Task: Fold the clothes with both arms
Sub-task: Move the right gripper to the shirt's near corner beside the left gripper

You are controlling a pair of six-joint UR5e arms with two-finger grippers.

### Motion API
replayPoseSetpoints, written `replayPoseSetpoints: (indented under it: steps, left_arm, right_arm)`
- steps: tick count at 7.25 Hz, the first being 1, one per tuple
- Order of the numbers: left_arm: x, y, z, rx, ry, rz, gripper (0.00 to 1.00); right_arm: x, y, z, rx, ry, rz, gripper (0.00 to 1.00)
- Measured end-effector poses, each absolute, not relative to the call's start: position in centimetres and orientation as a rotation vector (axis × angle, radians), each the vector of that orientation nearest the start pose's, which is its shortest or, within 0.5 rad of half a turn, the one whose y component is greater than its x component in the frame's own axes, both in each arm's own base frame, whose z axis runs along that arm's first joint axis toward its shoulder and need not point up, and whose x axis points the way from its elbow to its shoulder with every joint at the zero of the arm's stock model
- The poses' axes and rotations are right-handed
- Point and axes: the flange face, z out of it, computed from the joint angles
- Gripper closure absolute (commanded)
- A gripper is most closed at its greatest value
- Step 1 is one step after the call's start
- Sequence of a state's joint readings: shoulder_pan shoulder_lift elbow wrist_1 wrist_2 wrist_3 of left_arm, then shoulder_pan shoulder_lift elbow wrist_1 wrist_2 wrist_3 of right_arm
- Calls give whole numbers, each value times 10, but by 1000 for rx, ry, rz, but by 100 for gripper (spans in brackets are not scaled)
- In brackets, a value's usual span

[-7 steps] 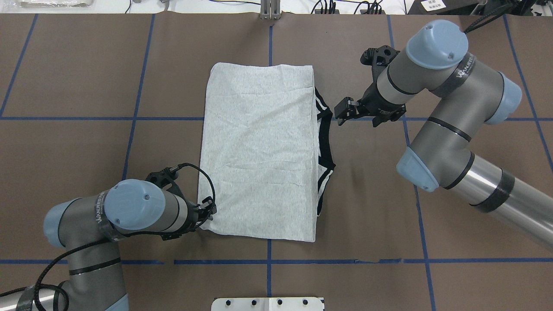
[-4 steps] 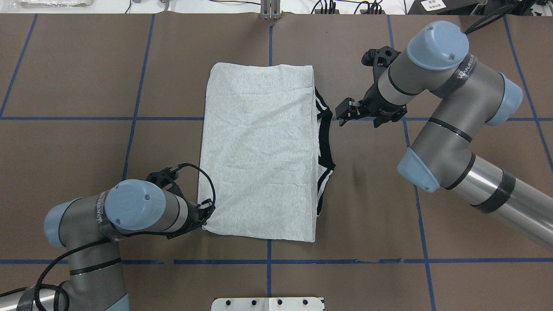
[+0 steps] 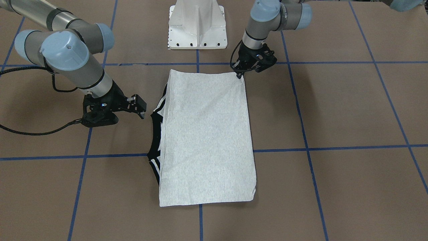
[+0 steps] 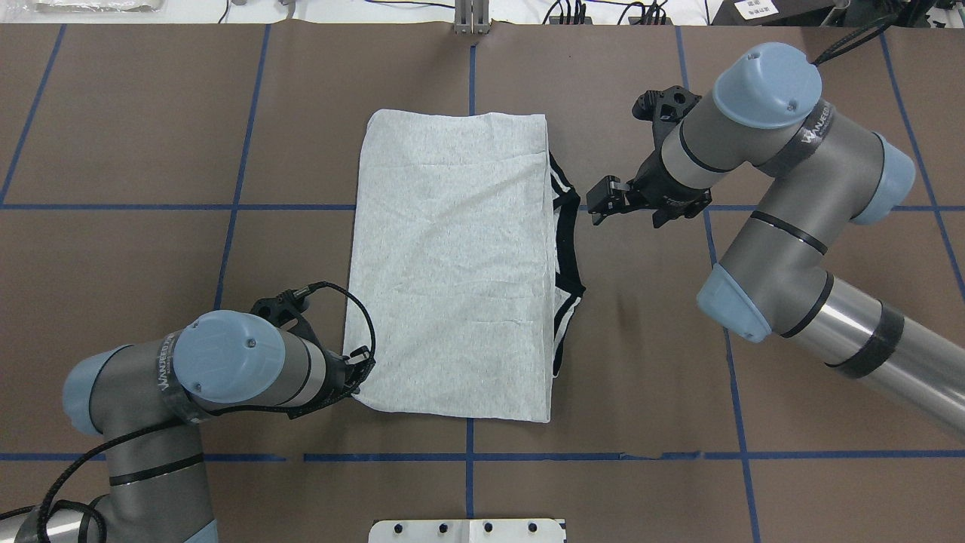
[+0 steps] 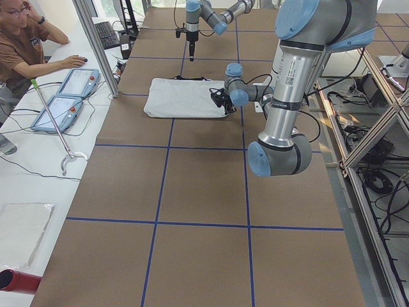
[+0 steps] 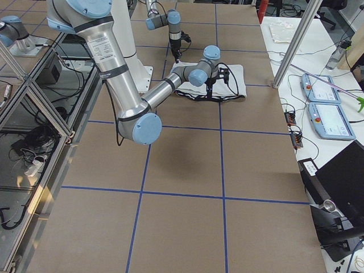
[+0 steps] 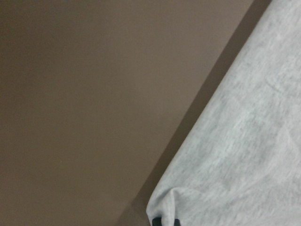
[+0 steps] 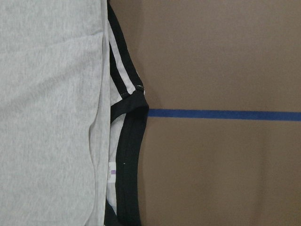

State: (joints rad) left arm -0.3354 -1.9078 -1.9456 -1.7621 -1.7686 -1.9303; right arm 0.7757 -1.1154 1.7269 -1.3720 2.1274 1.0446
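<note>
The T-shirt (image 4: 452,264) lies folded into a long grey rectangle at the middle of the table (image 4: 113,302). Its black collar (image 4: 576,226) and striped shoulder trim poke out from under the long edge on my right side.

From overhead my own wrist hides most of my left gripper (image 3: 239,74). The front view shows its tips right at the shirt's corner nearest my base (image 3: 198,23). My left wrist camera settles it: a bunched nub of grey cloth sits pinched between my dark fingertips (image 7: 156,221), so that gripper is clamped on the corner. The cloth runs up and away from the pinch with a shadow along its edge.

My right gripper (image 4: 599,205) hangs just beside the collar without touching it. Both the overhead and front views show its jaws apart. My right wrist camera shows none of the fingers, only the collar, the white-and-black stripes and a blue tape line (image 8: 225,115) running off from the collar.

The far hem and the far long edge lie flat and straight. Wide brown tabletop shows on either side of the shirt. In the side view a person (image 5: 22,45) sits past the table's far edge.
</note>
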Motion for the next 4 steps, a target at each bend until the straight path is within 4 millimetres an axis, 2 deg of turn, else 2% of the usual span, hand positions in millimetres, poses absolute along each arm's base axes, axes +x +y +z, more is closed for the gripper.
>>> replayPoseSetpoints:
  steps: [2,4]
  left_arm:
    - [497,-291,276,-200,911,-552,100]
    - [495,-290,273,-201,909,-551,100]
  right_arm:
    - [-412,-466,294,-12,-972,91,0]
    - [-445,-412,270,-97,-986,286,0]
